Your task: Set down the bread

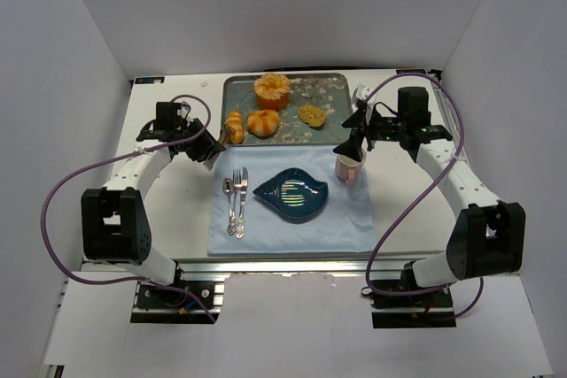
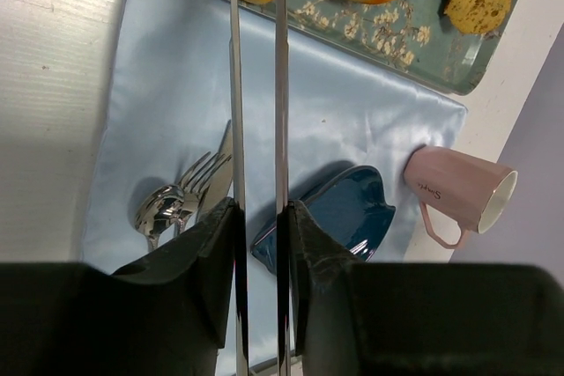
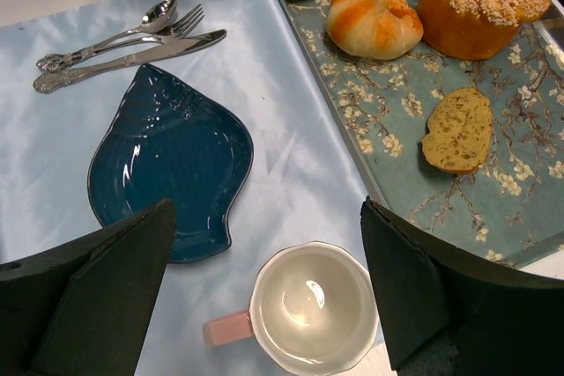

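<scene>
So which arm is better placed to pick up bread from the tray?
Left. The left gripper is shut on metal tongs whose tips sit at the long roll on the tray's left edge. The right gripper hangs open above the pink mug, holding no tool.

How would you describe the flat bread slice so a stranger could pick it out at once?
Find the floral metal tray at the table's far edge. On its right part, nearest the pink mug, lies the bread slice. It alone is flat, thin and speckled brown; the other breads are plump, golden and whole.
</scene>
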